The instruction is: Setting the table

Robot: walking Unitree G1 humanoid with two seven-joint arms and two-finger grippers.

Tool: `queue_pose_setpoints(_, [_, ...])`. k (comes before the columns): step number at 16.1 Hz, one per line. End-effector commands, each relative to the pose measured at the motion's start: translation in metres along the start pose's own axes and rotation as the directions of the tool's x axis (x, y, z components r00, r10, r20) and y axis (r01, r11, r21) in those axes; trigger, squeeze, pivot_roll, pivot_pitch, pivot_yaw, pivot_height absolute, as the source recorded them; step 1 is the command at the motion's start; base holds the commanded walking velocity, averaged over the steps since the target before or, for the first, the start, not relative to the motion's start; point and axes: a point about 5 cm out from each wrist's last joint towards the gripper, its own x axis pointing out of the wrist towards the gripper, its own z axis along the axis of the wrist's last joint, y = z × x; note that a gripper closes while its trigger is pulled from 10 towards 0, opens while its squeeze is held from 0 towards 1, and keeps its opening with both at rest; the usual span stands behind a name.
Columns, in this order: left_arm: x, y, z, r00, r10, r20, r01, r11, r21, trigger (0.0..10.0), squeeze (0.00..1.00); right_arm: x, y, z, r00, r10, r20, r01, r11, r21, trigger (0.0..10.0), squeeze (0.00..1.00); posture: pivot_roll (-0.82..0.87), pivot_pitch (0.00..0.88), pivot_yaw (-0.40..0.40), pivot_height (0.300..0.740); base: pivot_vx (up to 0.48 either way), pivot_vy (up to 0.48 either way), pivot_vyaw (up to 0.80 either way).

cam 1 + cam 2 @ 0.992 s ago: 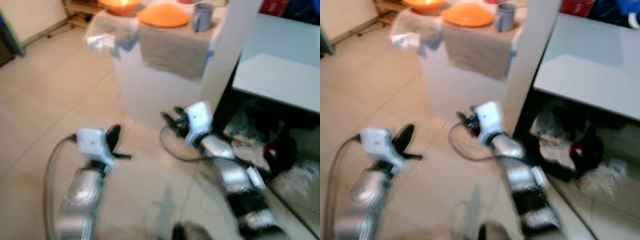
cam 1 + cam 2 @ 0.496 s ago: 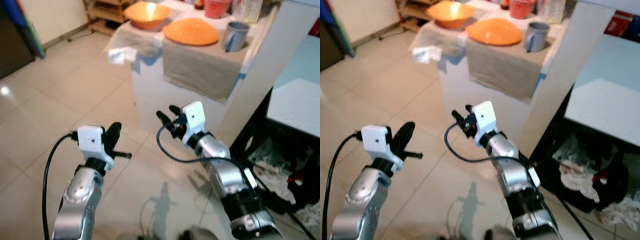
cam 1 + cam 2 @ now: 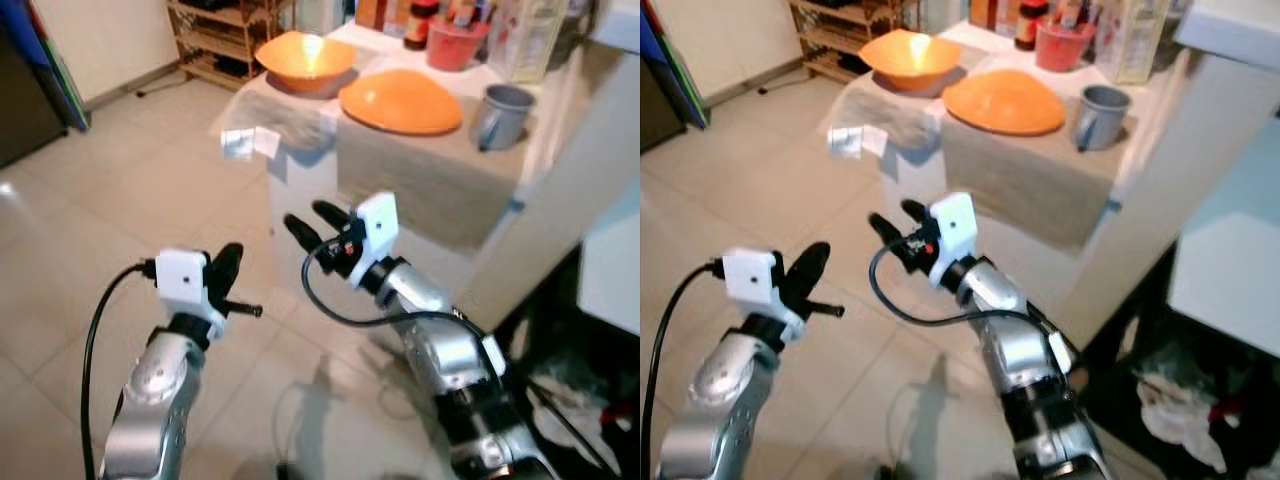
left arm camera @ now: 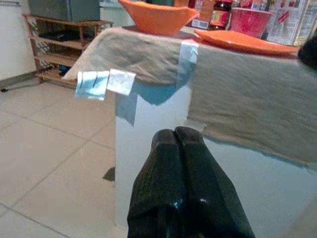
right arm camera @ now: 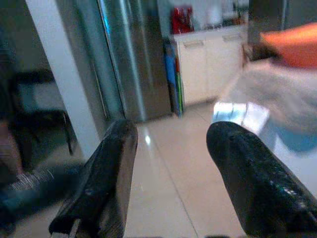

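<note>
With the right hand [image 3: 308, 222] spread and the left hand [image 3: 228, 272] pressed together, both empty, short of the surface [image 3: 520, 150], approach squarely and raise the spread hand above the near edge before reaching for the orange plate [image 3: 400, 100] beside the bowl [image 3: 304, 60].

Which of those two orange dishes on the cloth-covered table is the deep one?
The orange bowl at the table's far corner; the orange plate beside it, next to the grey mug, is shallow.
</note>
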Motion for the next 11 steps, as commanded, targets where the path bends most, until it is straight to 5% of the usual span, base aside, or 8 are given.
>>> queue_pose_setpoints(1, [0.002,-0.008,0.002,1.000,-0.023,0.012,0.023,1.000,-0.006,10.0,0.00,-0.002,-0.005,0.010,1.000,0.007,0.027,-0.007,1.000,-0.001,10.0,1.00,-0.01,0.066,-0.003,0.740,0.480,0.000,0.00])
queue_pose_setpoints(11, [0.009,-0.012,0.009,0.998,-0.047,0.034,0.047,0.999,-0.005,10.0,0.00,0.018,0.010,0.076,0.964,0.139,0.226,-0.136,0.990,-0.028,10.0,1.00,-0.02,0.057,0.010,0.740,0.480,0.000,0.00])
